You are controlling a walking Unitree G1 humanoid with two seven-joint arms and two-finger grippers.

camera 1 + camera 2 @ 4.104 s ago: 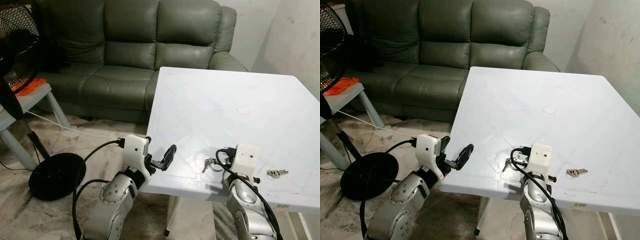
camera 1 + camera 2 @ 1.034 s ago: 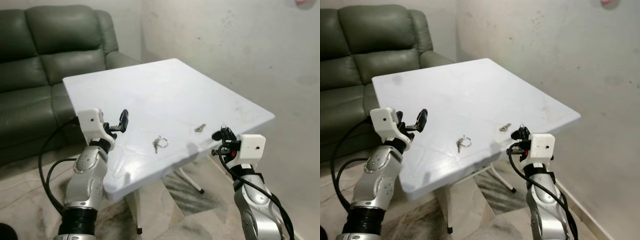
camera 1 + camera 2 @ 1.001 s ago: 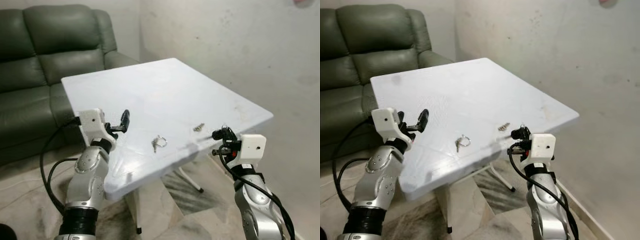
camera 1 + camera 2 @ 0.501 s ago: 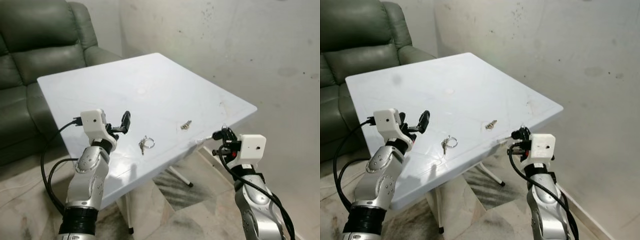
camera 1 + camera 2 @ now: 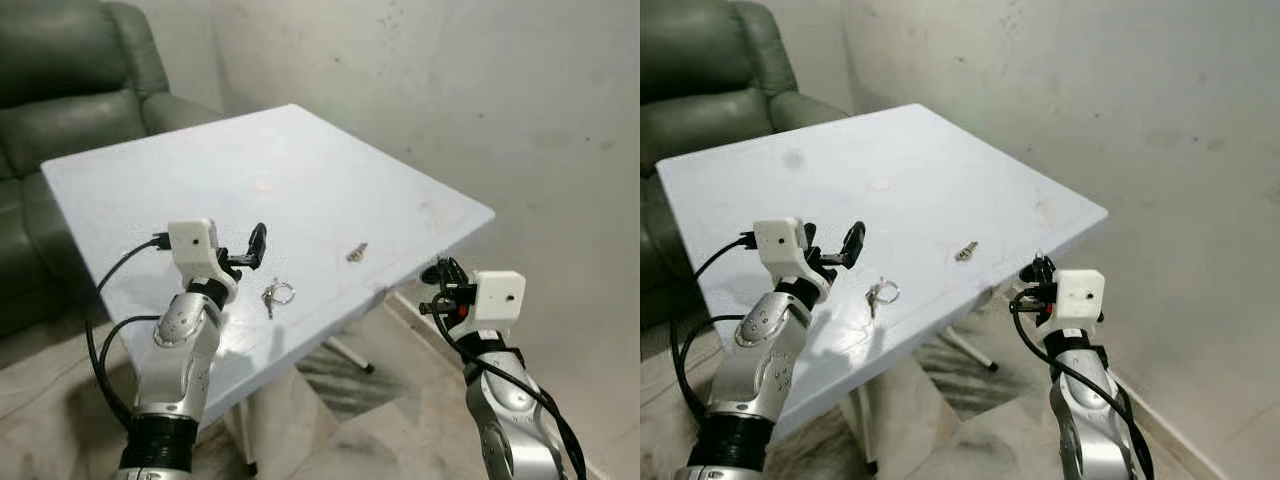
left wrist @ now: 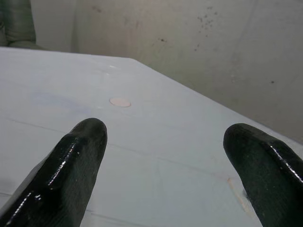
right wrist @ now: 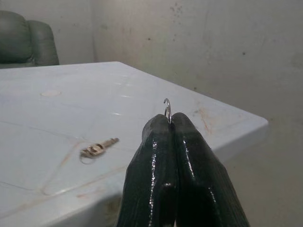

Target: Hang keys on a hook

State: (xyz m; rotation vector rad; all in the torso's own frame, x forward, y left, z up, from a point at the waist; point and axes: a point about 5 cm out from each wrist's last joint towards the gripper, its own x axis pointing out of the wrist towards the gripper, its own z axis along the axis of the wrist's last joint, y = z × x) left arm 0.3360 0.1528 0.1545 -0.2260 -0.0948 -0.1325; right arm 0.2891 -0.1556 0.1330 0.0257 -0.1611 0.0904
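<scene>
Compared with four seconds ago, the view has swung from the sofa side toward the bare wall; the table has not moved, the camera has. The right gripper, then resting at the table edge by the ringed keys, is now lifted clear of that edge with a ring in it. This suggests the pick-up is done and the carry to a hook is the step in hand.

Left to right: sofa (image 5: 60,90); left gripper (image 5: 257,245), fingers spread wide with nothing between them, hovering low over the table (image 5: 200,170); a ringed key set (image 5: 274,296) lying on the top just beside that gripper; a small bunch of keys farther along the table; right gripper (image 7: 170,124), fingers pressed together on a thin key ring (image 7: 167,107) whose loop stands above the tips. Any keys hanging from that ring are hidden.

Wall (image 5: 480,90): blotched plaster, no hook visible. Judged obstacles: the table corner beside the right arm, and the slight pinch on the ring.
</scene>
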